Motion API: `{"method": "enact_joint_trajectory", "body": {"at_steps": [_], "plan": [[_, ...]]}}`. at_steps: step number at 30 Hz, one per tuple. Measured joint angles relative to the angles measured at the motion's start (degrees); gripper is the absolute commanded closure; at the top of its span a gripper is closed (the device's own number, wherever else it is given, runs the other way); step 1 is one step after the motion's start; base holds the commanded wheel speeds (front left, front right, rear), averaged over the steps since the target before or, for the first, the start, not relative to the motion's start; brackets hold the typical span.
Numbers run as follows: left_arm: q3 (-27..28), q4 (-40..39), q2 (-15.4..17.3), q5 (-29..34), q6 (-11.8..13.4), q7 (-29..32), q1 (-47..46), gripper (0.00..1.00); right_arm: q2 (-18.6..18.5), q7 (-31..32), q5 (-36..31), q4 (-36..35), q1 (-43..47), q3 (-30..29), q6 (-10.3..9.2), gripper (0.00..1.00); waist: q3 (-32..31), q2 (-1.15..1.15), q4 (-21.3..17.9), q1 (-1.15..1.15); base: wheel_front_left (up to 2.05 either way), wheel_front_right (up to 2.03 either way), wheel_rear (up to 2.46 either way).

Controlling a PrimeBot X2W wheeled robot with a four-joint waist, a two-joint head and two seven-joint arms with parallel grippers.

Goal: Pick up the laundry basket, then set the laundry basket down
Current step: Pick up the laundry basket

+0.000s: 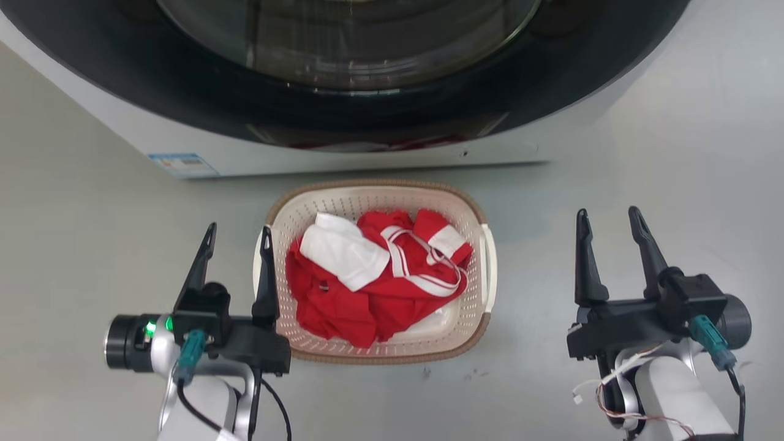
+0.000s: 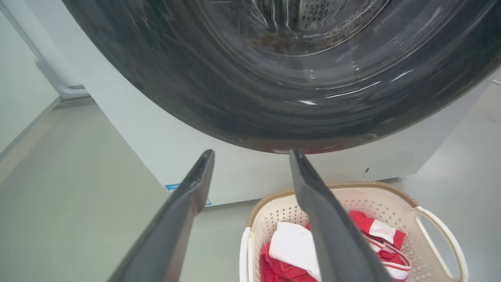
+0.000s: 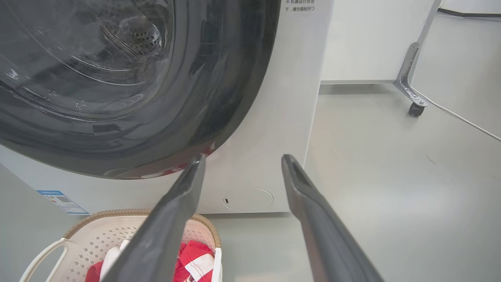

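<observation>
The laundry basket [image 1: 471, 211], cream perforated plastic with a brown woven rim, sits on the floor in front of the washing machine, holding red and white clothes [image 1: 373, 275]. My left gripper [image 1: 237, 237] is open beside the basket's left side; its right finger overlaps the left handle edge. Well apart from the basket's right handle [image 1: 488, 263], my right gripper [image 1: 611, 222] hangs open over bare floor. The left wrist view has the basket [image 2: 391, 196] at lower right, past the open left gripper [image 2: 250, 154]. In the right wrist view the basket [image 3: 98, 219] lies lower left of the open right gripper [image 3: 242, 158].
The washing machine [image 1: 367, 147] with its big dark round door stands just behind the basket. Grey floor [image 1: 92, 245] spreads on both sides. A wheeled metal frame leg [image 3: 415, 107] and a cable lie far right in the right wrist view.
</observation>
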Motion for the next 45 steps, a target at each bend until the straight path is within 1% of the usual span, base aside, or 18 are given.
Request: {"method": "enact_joint_trajectory", "body": {"at_steps": [11,17,24,28,35,45], "plan": [[-0.1,7.9,-0.4,-2.3,-0.7,0.2,-9.5,0.0,0.0,0.0,0.0,6.9,-8.3,-0.1,0.62,0.0,9.4,0.0,1.2,0.0,0.0,0.0,0.0],[-0.6,12.3,-0.5,-2.2,-1.0,0.2,-15.5,0.0,-0.1,0.0,0.0,10.4,-13.8,0.3,1.08,0.0,15.3,0.0,2.1,-0.01,0.0,0.0,0.0],[-2.0,16.4,-0.7,-2.7,-1.2,0.2,-20.8,0.0,-0.2,0.0,0.0,13.7,-18.9,0.8,1.1,0.0,21.3,0.0,2.9,0.0,0.0,0.0,0.0],[-2.2,19.1,-0.7,-2.9,-1.2,0.2,-22.2,0.0,-0.2,0.0,0.0,15.7,-20.3,0.9,1.1,0.0,24.2,0.0,3.5,0.0,0.0,0.0,0.0],[-2.7,23.3,-0.7,-3.4,-1.2,0.2,-24.4,0.0,-0.3,0.0,0.0,18.4,-22.6,1.5,1.12,0.0,27.3,0.0,4.6,-0.01,0.0,0.0,0.0],[-3.6,28.6,-0.8,-5.6,-1.2,0.2,-25.8,0.0,-0.3,0.0,0.0,21.7,-23.8,3.5,1.19,0.0,28.4,-0.01,5.2,-0.01,0.0,0.0,0.0]]}}
